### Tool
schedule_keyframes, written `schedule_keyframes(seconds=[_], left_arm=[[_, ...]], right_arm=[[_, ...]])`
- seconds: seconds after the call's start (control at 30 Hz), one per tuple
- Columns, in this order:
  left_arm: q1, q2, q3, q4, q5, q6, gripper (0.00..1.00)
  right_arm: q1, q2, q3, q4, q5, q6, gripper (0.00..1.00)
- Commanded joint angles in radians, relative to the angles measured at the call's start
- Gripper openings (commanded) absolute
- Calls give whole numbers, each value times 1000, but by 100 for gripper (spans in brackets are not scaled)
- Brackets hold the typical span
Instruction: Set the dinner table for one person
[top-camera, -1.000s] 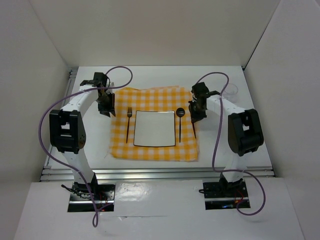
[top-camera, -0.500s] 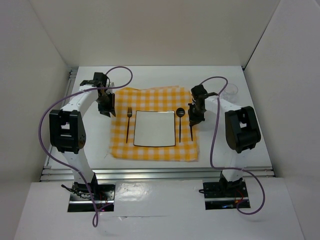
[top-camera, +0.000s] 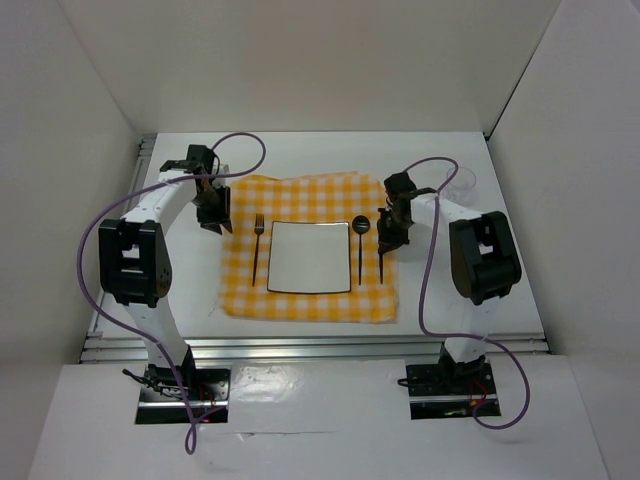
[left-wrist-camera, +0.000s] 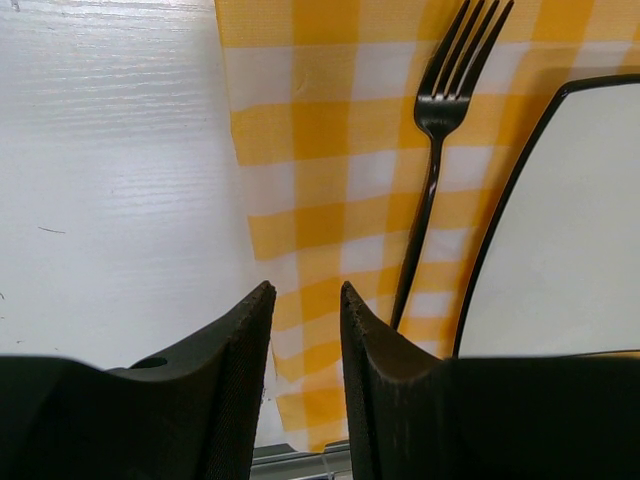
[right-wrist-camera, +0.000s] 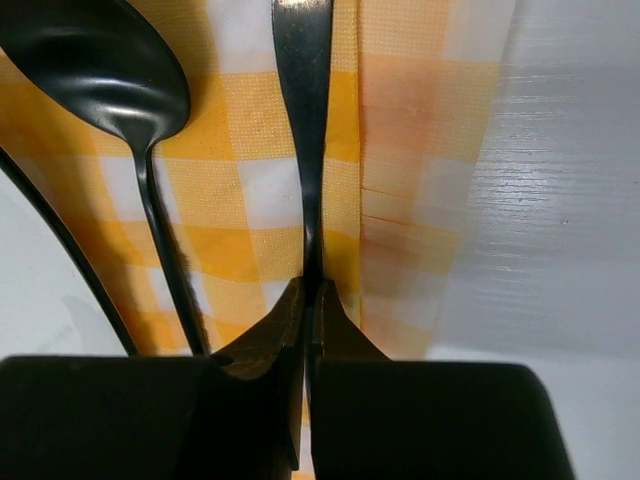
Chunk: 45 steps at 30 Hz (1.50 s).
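Observation:
The white dinner table (top-camera: 300, 150) carries a yellow-and-white checked cloth (top-camera: 310, 300) with a white square plate (top-camera: 310, 257) in its middle. A black fork (top-camera: 257, 245) lies left of the plate and a black spoon (top-camera: 359, 240) lies right of it. My right gripper (top-camera: 391, 234) is shut on a black knife (top-camera: 382, 262), held just right of the spoon near the cloth's right edge. The right wrist view shows the knife (right-wrist-camera: 302, 90) pinched between the jaws, beside the spoon (right-wrist-camera: 100, 60). My left gripper (top-camera: 210, 222) is slightly open and empty over the cloth's left edge, left of the fork (left-wrist-camera: 435, 130).
A clear glass (top-camera: 461, 182) stands on the table at the back right, behind my right arm. An aluminium rail (top-camera: 300, 347) runs along the near edge of the table. White walls enclose the table on three sides.
My right gripper has moved the knife slightly left, closer to the spoon. The left arm has not moved.

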Motion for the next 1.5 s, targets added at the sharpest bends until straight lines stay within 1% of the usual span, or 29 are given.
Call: schedule_keyframes(seconds=[0.0, 0.1, 0.13, 0.17, 0.23, 0.3, 0.37, 0.43, 0.6, 0.7, 0.8, 0.83, 0.87, 0.93, 0.97, 1.0, 1.07, 1.13, 1.2, 1.27, 1.33, 1.4, 1.47], left_arm=[[6, 10, -5, -3, 18, 26, 40], [6, 10, -5, -3, 27, 26, 40], [6, 10, -5, -3, 27, 26, 40], [6, 10, -5, -3, 27, 26, 40], [6, 10, -5, -3, 27, 26, 40], [15, 10, -5, -3, 27, 26, 40], [15, 20, -5, -3, 27, 26, 40], [15, 20, -5, -3, 27, 26, 40], [15, 20, -5, -3, 27, 26, 40], [15, 20, -5, -3, 27, 26, 40], [24, 20, -5, -3, 27, 35, 40], [25, 20, -5, -3, 27, 35, 40], [25, 20, -5, -3, 27, 35, 40], [25, 20, -5, -3, 18, 46, 40], [25, 6, -5, -3, 18, 57, 40], [25, 6, -5, -3, 9, 57, 40], [25, -26, -5, 8, -2, 81, 40], [25, -45, -14, 17, -34, 92, 40], [25, -69, -25, 17, -69, 101, 40], [34, -88, -36, 29, -97, 112, 40], [34, -98, -45, 38, -117, 112, 40], [43, -98, -45, 38, -117, 121, 40], [43, -98, -54, 38, -126, 121, 40]], right_arm=[[-7, 8, 3, 38, 3, 17, 0], [-7, 17, 3, 18, 3, 17, 0], [-7, 17, 3, 18, 3, 17, 3], [-16, 17, 3, 18, -6, 17, 12], [-16, 17, -6, 18, -17, 17, 20], [-16, 17, -6, 18, -8, 17, 25], [-16, 7, -6, 18, -8, 17, 28], [-26, -18, -6, 18, -8, 17, 33], [-53, -88, 29, -14, -32, 26, 35], [-102, -136, 90, -48, -47, 35, 41], [-193, -167, 168, -75, -57, 44, 48], [-225, -167, 191, -75, -66, 44, 56], [-287, -153, 214, -91, -66, 44, 61], [-343, -127, 292, -118, -55, 35, 68], [-387, -110, 320, -127, -55, 35, 69], [-406, -75, 375, -140, -55, 23, 69], [-453, -14, 435, -152, -32, 23, 70], [-480, 29, 523, -161, -32, 23, 70], [-500, 88, 599, -161, 11, 23, 70], [-500, 128, 647, -161, 54, 13, 70], [-500, 201, 725, -180, 69, 3, 70], [-500, 287, 824, -224, 107, -6, 70], [-500, 333, 875, -246, 147, -17, 70]])
